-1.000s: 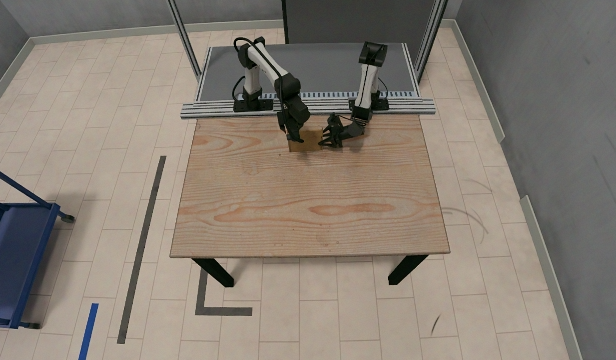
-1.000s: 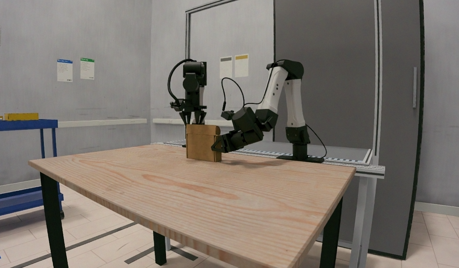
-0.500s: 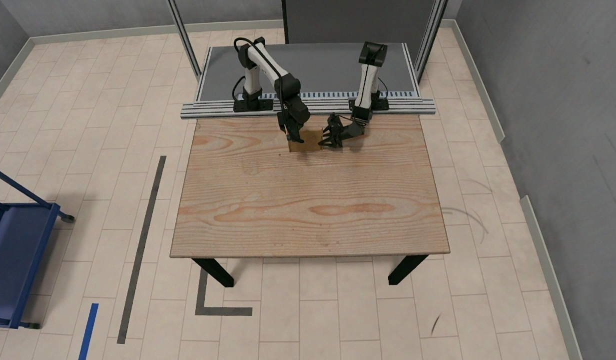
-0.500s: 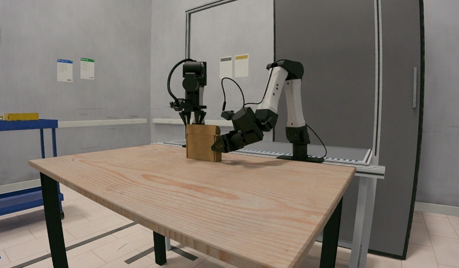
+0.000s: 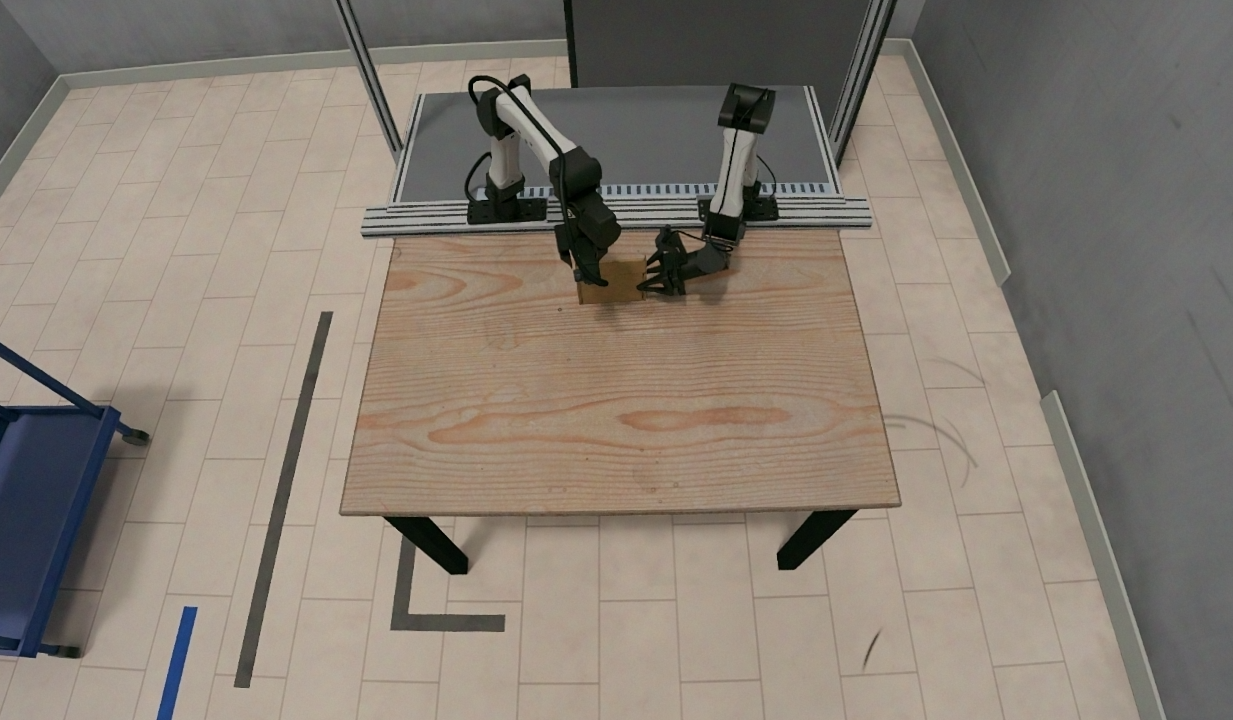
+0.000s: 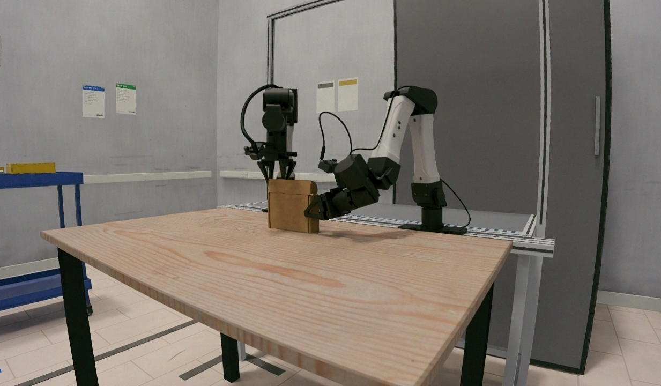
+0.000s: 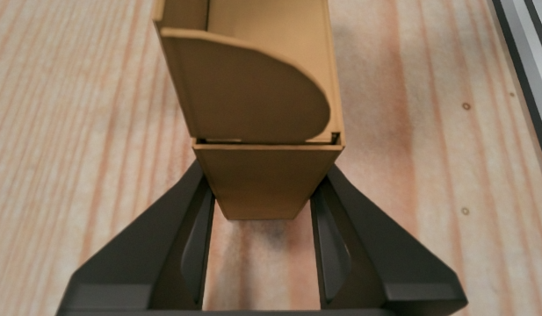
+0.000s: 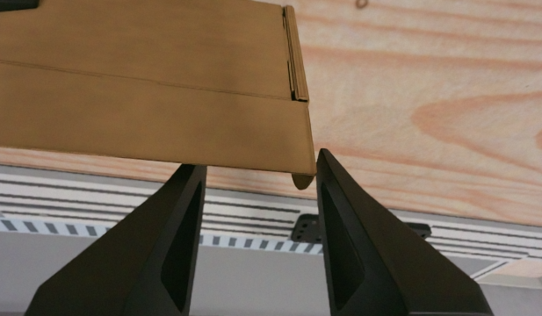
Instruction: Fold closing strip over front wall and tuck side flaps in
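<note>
A metal rail (image 5: 405, 222) (image 7: 524, 66) (image 8: 262, 199) runs behind the cardboard box (image 5: 622, 286) (image 6: 291, 210) (image 7: 268, 182) (image 8: 143, 44), which stands on edge on the table (image 5: 620, 376) (image 6: 294, 268) (image 8: 407, 132). A side flap (image 7: 257, 92) (image 8: 303, 181) is untucked, mostly hidden in the right wrist view. Left gripper (image 5: 643, 274) (image 6: 306, 213) (image 7: 263, 173): clamped across one end of the box, fingertips obscured. Right gripper (image 5: 591, 279) (image 6: 274, 179) (image 8: 258, 157): part open at the box's upper edge; contact cannot be confirmed.

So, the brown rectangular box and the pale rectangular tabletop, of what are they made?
The box: matt cardboard, by its creases and folded flaps. The tabletop: satin wood, perhaps veneer, by its grain and knots.
</note>
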Robot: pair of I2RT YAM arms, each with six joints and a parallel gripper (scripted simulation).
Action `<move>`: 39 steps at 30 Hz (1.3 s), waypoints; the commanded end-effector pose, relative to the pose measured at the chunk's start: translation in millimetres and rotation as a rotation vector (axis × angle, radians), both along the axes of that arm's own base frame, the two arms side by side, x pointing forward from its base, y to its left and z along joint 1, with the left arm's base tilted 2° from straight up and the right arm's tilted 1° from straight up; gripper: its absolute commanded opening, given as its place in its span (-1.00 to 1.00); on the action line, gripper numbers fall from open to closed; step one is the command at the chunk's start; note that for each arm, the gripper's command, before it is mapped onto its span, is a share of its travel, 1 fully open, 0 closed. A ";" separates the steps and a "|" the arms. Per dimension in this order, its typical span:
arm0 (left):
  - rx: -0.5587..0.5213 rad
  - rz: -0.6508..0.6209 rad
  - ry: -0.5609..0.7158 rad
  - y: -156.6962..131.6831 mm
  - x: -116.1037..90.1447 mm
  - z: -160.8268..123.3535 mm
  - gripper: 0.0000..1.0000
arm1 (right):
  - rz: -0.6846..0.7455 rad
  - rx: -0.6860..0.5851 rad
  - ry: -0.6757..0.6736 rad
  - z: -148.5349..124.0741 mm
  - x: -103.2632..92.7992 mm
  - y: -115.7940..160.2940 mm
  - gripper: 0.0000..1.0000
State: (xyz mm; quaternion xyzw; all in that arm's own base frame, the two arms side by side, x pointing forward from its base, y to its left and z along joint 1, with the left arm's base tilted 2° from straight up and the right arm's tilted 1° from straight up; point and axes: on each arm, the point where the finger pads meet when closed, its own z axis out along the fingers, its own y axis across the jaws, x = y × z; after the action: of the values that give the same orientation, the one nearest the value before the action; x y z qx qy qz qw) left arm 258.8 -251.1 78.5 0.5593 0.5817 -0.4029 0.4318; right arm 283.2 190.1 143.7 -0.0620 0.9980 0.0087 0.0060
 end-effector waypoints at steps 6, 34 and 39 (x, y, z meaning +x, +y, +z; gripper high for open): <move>-0.004 0.004 -0.009 0.0 2.0 2.9 -0.10 | -0.002 -0.010 0.001 -0.1 6.1 -2.0 0.09; -0.004 0.004 -0.009 0.0 2.0 2.9 -0.10 | -0.003 -0.022 0.021 -5.9 4.5 -5.0 0.09; -0.004 0.004 -0.009 0.0 2.0 2.9 -0.10 | -0.003 -0.011 0.004 -0.7 8.7 -3.1 0.09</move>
State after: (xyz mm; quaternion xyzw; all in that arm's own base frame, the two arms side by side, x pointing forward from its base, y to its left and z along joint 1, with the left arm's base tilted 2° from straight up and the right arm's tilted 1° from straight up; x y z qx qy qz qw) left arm 258.8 -251.1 78.5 0.5593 0.5817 -0.4029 0.4318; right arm 287.5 189.8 143.1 -0.0618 0.9980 0.0080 0.0049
